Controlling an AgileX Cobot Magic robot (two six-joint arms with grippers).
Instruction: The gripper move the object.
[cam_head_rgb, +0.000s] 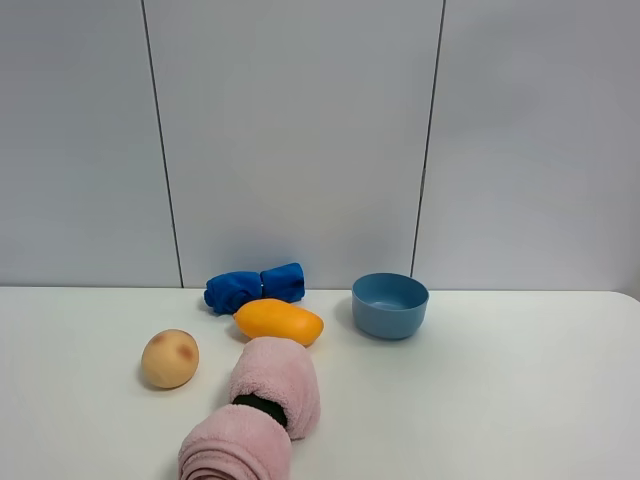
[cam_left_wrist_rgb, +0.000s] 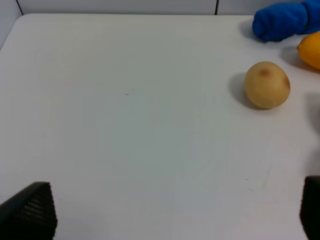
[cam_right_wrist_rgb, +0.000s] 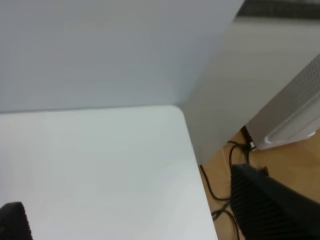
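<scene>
Grey wall panels back the smooth white desk (cam_head_rgb: 520, 390) where I work. Both of my end effectors are empty. The left end effector (cam_left_wrist_rgb: 170, 220) has its black ribbed fingers (cam_left_wrist_rgb: 31, 212) spread wide, hovering over bare desk. The right end effector (cam_right_wrist_rgb: 140, 222) is also spread wide and faces a rounded desk corner, with wood floor and black cables beyond it. From there I cannot see any of the items.

Seen from the high camera, the object (cam_head_rgb: 279, 321) lies on its side near the desk's middle, well apart from both end effectors. It is an oblong orange-yellow mango with a glossy, even skin. I judge it light, firm and rather slippery, and likely to roll. I would close across its narrow middle, fingers square to its long axis, with modest force.

Around the mango:
- At 11 o'clock, just beside it, is a crumpled blue cloth (cam_head_rgb: 255, 286).
- At 2 o'clock sits a matte blue bowl (cam_head_rgb: 390, 305), close by but not touching.
- At 8 o'clock is a rounder tan peach (cam_head_rgb: 170, 358) with a reddish blotch.
- At 6 o'clock, just beside it, is a fleecy pink roll (cam_head_rgb: 272, 395) with a dark gap. I cannot tell what that is.
</scene>
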